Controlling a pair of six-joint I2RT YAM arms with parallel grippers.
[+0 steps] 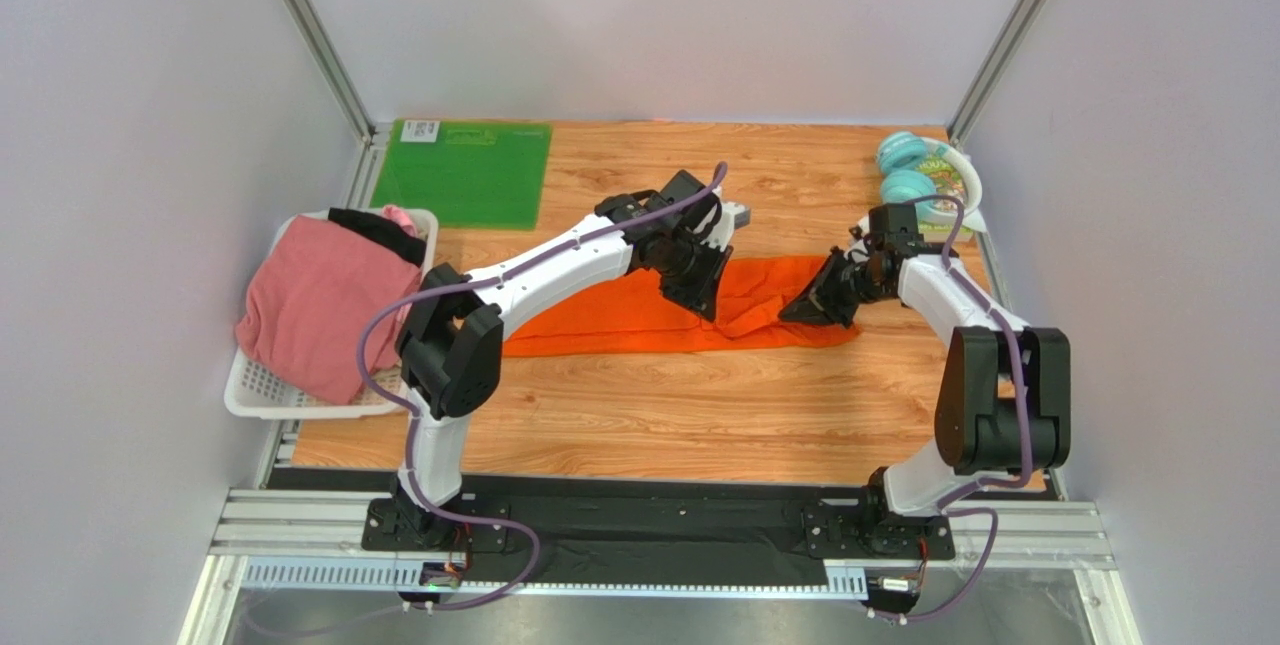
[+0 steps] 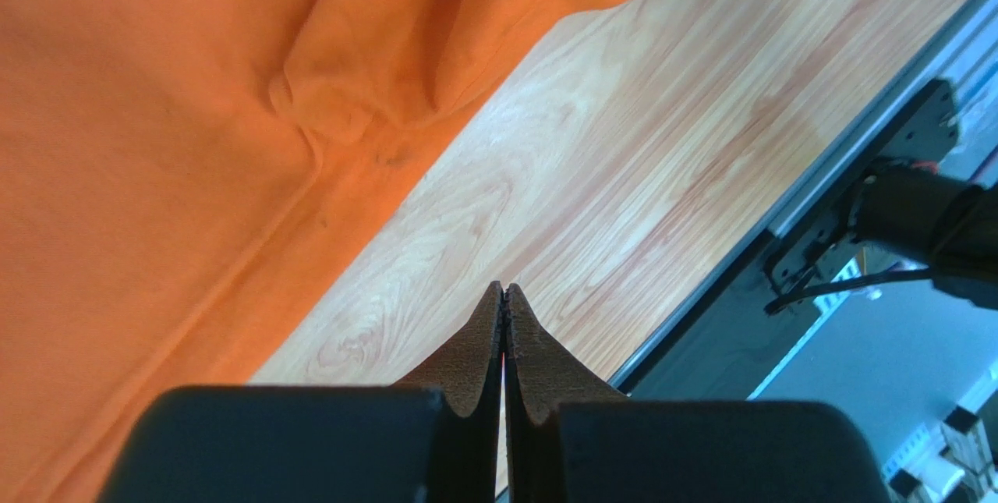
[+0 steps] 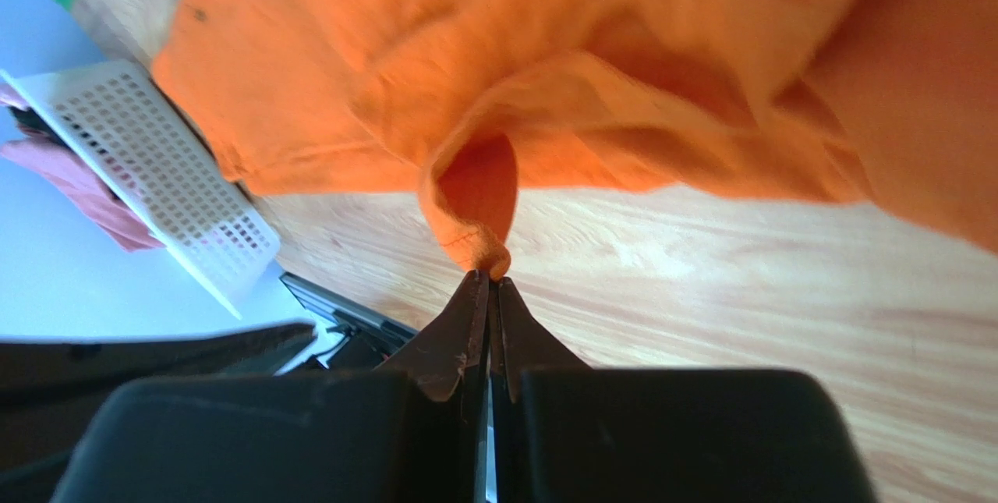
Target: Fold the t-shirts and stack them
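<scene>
The bright orange t-shirt (image 1: 631,318) lies rumpled in a long band across the middle of the table. My right gripper (image 1: 800,311) is shut on a pinched fold of its edge; the right wrist view shows the cloth (image 3: 527,59) bunched at the fingertips (image 3: 489,281) and lifted off the wood. My left gripper (image 1: 709,297) hovers over the shirt's middle. In the left wrist view it (image 2: 505,289) is shut and empty over bare wood beside the orange cloth (image 2: 176,117). The dusty pink t-shirt (image 1: 316,308) and the black t-shirt (image 1: 376,233) lie in a basket at the left.
A white perforated basket (image 1: 256,393) stands at the table's left edge and also shows in the right wrist view (image 3: 152,164). A flat green mat (image 1: 463,173) lies at the back left. Teal and white headphones on a book (image 1: 909,168) sit at the back right corner.
</scene>
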